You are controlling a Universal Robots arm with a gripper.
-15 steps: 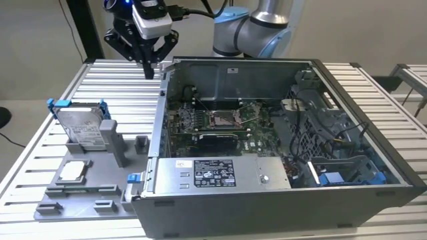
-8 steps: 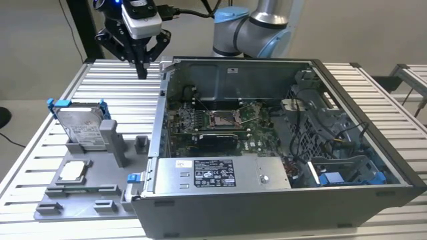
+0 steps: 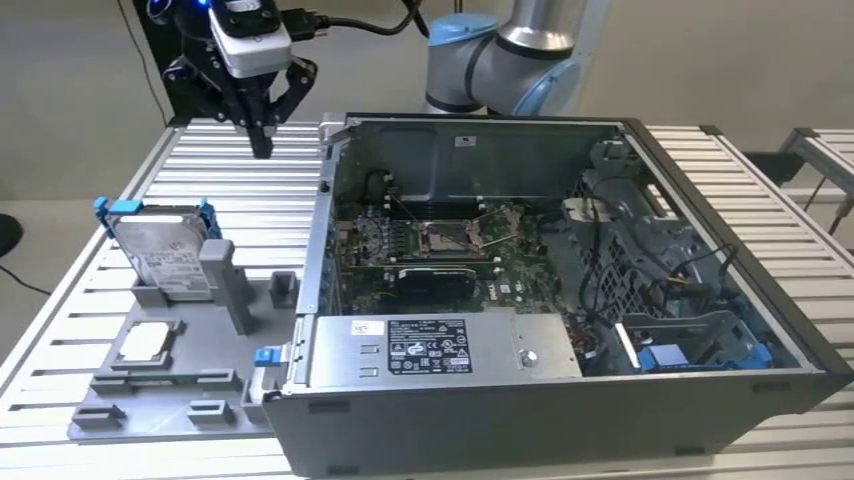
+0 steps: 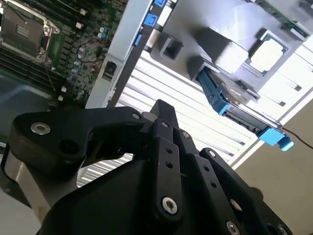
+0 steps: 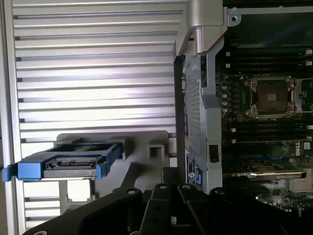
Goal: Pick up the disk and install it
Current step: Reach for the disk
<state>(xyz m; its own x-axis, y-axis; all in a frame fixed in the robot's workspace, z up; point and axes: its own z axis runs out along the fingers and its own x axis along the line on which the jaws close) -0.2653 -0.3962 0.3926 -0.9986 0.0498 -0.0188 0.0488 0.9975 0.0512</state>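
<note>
Disk (image 3: 163, 255): stands on edge in the grey fixture (image 3: 174, 390), blue bracket tabs up, at the exterior view's left; not held. A small square chip (image 3: 147, 342) lies flat in the same fixture, just beside it. Fixture sits on the slatted metal surface (image 3: 214, 170), alongside the open computer case (image 3: 534, 400). Pale wall behind.

My pincer (image 3: 262, 148): fingers drawn together to a point, empty, touching nothing. It hangs above bare slats, well apart from the disk, near the case's far corner.
</note>
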